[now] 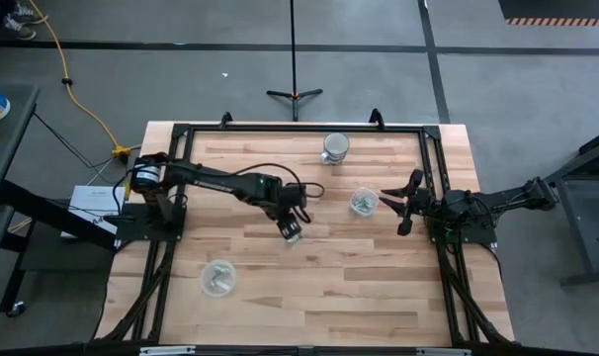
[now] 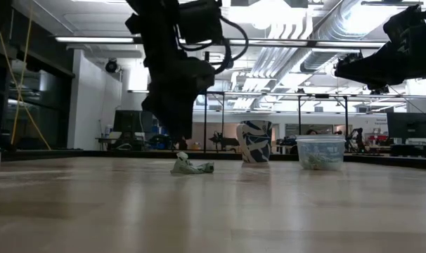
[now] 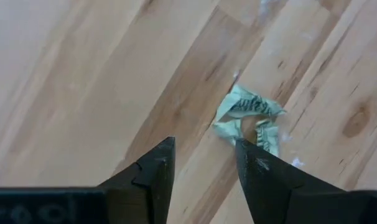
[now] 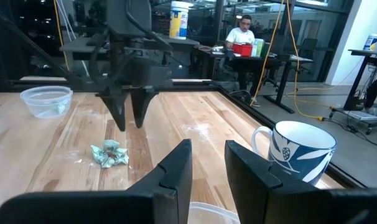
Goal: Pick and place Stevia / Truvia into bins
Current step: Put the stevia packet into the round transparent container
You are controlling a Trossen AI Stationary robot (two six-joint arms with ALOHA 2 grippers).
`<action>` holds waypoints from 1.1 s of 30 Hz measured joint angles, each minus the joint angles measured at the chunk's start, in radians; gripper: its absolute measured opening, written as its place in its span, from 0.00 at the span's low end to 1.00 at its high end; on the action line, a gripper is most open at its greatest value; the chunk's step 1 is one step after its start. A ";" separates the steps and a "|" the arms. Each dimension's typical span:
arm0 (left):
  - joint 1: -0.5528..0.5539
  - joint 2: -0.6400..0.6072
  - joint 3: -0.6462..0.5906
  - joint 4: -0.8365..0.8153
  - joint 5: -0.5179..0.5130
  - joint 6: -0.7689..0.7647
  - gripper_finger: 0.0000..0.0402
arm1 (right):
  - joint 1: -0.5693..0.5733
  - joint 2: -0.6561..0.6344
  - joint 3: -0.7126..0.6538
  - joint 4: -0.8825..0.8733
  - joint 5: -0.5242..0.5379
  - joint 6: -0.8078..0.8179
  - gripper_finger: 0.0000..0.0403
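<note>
Left end effector (image 3: 201, 165) hangs right above the crumpled Stevia packet (image 3: 249, 118) on the worktop (image 1: 329, 267), fingers apart, packet just ahead of the tips. Right end effector (image 1: 403, 206), also spread, waits beside the nearer bin (image 1: 364, 202).

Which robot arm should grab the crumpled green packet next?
Probably the left. The left gripper hovers open right above the packet; the right gripper waits open past the clear cup.

No legible text anywhere.
</note>
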State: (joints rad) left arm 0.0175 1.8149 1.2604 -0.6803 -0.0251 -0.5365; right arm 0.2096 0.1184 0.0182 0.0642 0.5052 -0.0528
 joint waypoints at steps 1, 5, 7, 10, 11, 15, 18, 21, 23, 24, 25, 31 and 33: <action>0.004 0.000 -0.003 0.001 0.010 0.001 0.50 | 0.000 0.000 0.001 -0.005 0.000 0.000 0.22; -0.005 0.000 -0.014 0.066 0.057 0.012 0.51 | 0.000 0.000 0.001 -0.009 -0.001 0.000 0.22; -0.020 0.000 -0.014 0.094 0.076 0.014 0.53 | 0.000 0.000 0.001 -0.010 -0.001 0.000 0.22; -0.049 0.010 -0.014 0.114 0.064 0.021 0.57 | 0.000 0.000 0.001 -0.011 -0.001 0.000 0.22; -0.057 0.017 -0.014 0.112 0.060 0.021 0.58 | 0.000 0.000 0.001 -0.011 -0.001 0.001 0.22; -0.074 0.061 -0.014 0.107 0.043 0.011 0.65 | 0.000 0.000 0.001 -0.010 -0.001 0.002 0.22; -0.071 0.087 -0.015 0.104 0.042 0.009 0.68 | 0.000 0.000 0.001 -0.003 0.000 0.002 0.22; -0.069 0.101 -0.015 0.108 0.035 0.009 0.70 | 0.000 -0.001 0.000 0.002 0.001 0.001 0.22; -0.070 0.102 -0.015 0.102 0.014 0.012 0.70 | 0.000 -0.001 0.000 0.003 0.001 0.001 0.22; -0.070 0.102 -0.015 0.105 0.010 0.014 0.70 | 0.000 -0.001 0.000 0.003 0.001 0.001 0.22; -0.070 0.102 -0.015 0.106 0.010 0.015 0.69 | 0.000 -0.001 0.000 0.004 0.001 0.001 0.22; -0.070 0.102 -0.015 0.103 0.009 0.016 0.64 | 0.000 -0.001 -0.001 0.005 0.001 0.001 0.22; -0.069 0.102 -0.015 0.104 0.008 0.016 0.62 | 0.000 -0.001 -0.001 0.006 0.001 0.001 0.22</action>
State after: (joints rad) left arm -0.0517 1.9167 1.2453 -0.5768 -0.0176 -0.5209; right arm 0.2096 0.1177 0.0174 0.0704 0.5060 -0.0521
